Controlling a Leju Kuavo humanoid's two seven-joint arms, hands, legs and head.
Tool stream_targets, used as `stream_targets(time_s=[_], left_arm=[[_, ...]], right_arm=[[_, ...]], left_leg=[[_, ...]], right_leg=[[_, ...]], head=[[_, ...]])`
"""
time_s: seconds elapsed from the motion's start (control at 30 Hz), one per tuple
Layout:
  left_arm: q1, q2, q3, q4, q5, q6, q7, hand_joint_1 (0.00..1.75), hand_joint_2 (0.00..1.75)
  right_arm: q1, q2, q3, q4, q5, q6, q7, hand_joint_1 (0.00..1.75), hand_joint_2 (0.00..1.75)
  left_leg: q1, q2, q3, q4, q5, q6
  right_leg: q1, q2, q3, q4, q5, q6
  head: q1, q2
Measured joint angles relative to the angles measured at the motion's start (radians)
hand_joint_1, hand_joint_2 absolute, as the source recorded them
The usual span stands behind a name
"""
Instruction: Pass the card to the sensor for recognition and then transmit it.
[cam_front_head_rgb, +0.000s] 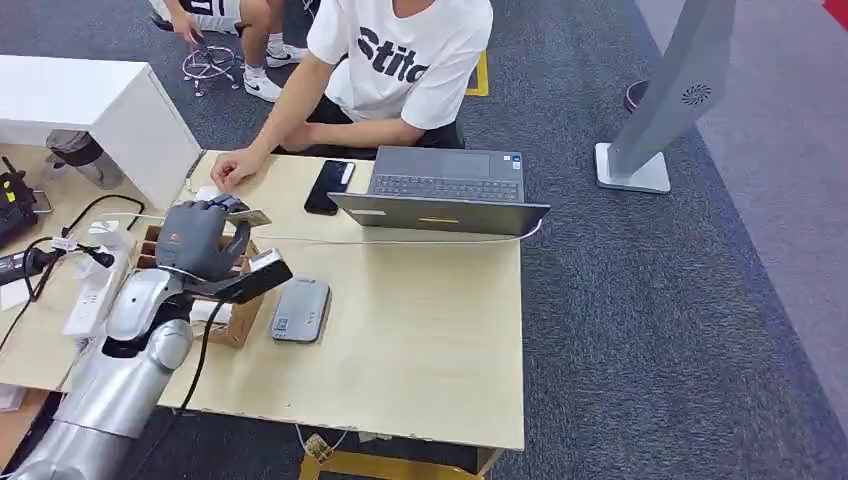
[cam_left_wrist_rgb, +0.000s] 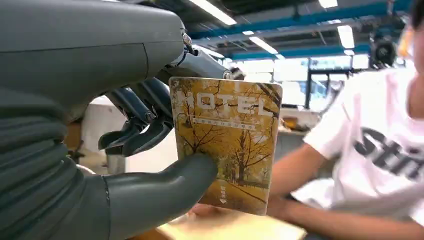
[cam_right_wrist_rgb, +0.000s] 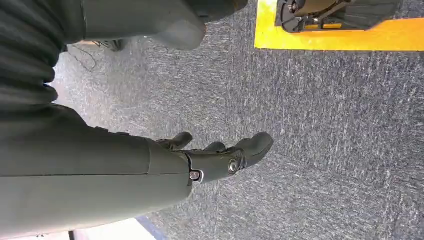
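The left hand (cam_left_wrist_rgb: 90, 150) is pinching the hotel key card (cam_left_wrist_rgb: 227, 145); the right hand (cam_right_wrist_rgb: 210, 160) is hanging loosely spread. Probable next move: lowering the card onto the grey card reader (cam_front_head_rgb: 300, 310) beside it.

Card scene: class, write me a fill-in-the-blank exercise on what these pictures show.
1. The left hand holds a card printed with the word ____.
2. The grey sensor lies on the ____.
3. The open laptop stands in front of a seated ____.

Missing words: HOTEL; table; person
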Motion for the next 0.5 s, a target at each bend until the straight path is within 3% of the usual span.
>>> stream_targets(time_s=[0.23, 0.5], left_arm=[[-0.004, -0.006, -0.105, 0.029, 0.002, -0.131, 0.045, 1.75, 1.75], [-0.003, 0.000, -0.160, 0.076, 0.018, -0.157, 0.059, 1.75, 1.75]], right_arm=[[0.000, 0.000, 0.000, 0.000, -0.011, 0.000, -0.006, 0.00, 1.75], [0.001, 0.000, 0.000, 0.000, -0.013, 0.002, -0.007, 0.00, 1.75]], left_leg=[[0.000, 0.000, 0.000, 0.000, 0.000, 0.000], [0.000, 0.000, 0.000, 0.000, 0.000, 0.000]], right_leg=[[0.000, 0.000, 0.000, 0.000, 0.000, 0.000], [0.000, 0.000, 0.000, 0.000, 0.000, 0.000]], head=[[0.000, 0.000], [0.000, 0.000]])
